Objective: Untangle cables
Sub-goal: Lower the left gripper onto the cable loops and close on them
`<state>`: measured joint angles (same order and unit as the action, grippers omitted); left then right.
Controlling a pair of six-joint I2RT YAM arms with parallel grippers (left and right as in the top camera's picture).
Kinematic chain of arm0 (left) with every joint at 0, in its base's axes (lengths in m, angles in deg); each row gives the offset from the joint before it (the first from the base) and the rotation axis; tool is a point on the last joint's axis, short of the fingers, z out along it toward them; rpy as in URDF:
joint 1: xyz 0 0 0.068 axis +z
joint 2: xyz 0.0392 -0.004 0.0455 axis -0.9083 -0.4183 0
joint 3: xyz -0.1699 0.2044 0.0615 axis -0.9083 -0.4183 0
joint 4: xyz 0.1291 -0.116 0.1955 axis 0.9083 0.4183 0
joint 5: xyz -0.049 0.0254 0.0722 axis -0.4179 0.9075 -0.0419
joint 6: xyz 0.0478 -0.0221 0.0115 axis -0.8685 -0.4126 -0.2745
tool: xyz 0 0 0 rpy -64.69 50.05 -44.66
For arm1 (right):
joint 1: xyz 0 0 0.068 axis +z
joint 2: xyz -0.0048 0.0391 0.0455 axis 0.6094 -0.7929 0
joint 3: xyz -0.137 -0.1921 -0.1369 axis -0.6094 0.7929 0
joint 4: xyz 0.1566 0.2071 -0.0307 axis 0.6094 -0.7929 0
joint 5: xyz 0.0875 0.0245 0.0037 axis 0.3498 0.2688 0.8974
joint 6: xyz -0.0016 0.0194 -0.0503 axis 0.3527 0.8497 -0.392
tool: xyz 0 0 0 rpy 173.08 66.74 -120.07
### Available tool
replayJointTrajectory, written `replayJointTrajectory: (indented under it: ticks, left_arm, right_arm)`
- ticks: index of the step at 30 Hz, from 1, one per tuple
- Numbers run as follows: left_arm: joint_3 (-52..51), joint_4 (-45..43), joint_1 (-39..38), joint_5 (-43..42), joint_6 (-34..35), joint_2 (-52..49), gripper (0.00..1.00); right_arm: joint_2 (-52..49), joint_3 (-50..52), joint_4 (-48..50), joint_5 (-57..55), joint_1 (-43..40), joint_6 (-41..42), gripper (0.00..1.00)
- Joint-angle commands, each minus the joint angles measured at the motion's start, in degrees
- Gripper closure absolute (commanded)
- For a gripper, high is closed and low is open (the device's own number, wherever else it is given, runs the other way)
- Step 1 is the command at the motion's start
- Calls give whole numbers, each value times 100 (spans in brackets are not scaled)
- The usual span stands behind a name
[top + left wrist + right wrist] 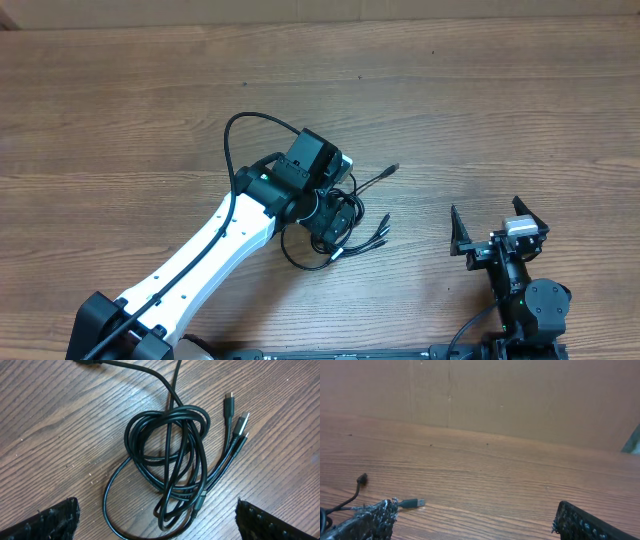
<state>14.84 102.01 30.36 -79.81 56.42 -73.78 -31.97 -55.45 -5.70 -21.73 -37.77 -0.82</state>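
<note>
The cables lie in a tangled black coil on the wooden table, seen from above in the left wrist view. Three short plug tips fan out at the coil's right. In the overhead view the coil is mostly hidden under my left arm; one plug end and the plug tips stick out to the right. My left gripper is open and hovers over the coil. My right gripper is open and empty, right of the cables. A USB plug shows in the right wrist view.
A brown cardboard wall stands along the table's far edge. The wooden table stretches left and behind the cables. The thick black wire on my left arm loops above the wrist.
</note>
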Motion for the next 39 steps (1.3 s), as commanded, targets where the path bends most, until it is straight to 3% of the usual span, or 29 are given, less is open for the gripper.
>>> replayJointTrajectory:
  ticks: [1, 39]
  left_arm:
    - [111, -17, -42, 37, -109, -50, 1]
    - [42, -114, -42, 22, -105, -52, 0]
  right_arm:
    - [57, 26, 31, 2, 39, -22, 0]
    - [57, 26, 31, 4, 39, -22, 0]
